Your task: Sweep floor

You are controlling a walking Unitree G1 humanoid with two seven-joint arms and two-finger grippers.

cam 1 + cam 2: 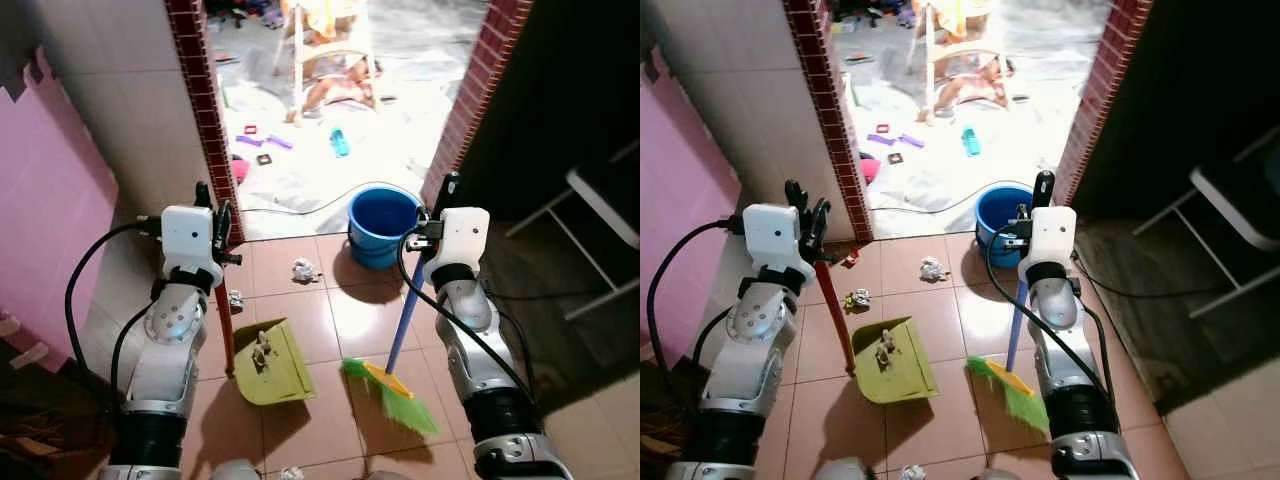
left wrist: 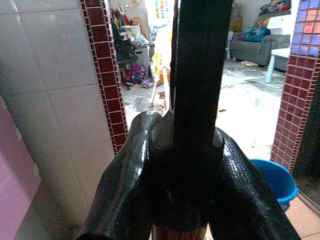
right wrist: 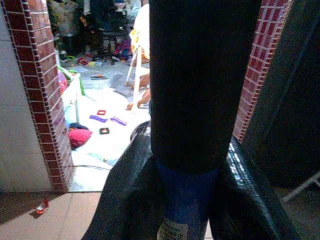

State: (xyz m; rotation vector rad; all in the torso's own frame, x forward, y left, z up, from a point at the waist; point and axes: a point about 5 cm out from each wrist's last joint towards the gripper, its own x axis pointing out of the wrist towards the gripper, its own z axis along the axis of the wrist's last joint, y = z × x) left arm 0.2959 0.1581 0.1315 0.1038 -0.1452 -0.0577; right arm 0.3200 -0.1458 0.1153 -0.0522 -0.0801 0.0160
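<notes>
Your left gripper (image 1: 212, 215) is pinched around the red pole of the yellow-green plastic dustpan (image 1: 270, 362), which sits flat on the terracotta tiled floor (image 1: 300, 415) with a bit of crumpled trash already inside. Your right gripper (image 1: 440, 205) is clamped on the blue stick of the green-bristled broom (image 1: 395, 392), head resting on the tiles just right of the pan. One white paper wad (image 1: 304, 269) lies ahead, near the round blue plastic bucket (image 1: 381, 226) at the doorway.
</notes>
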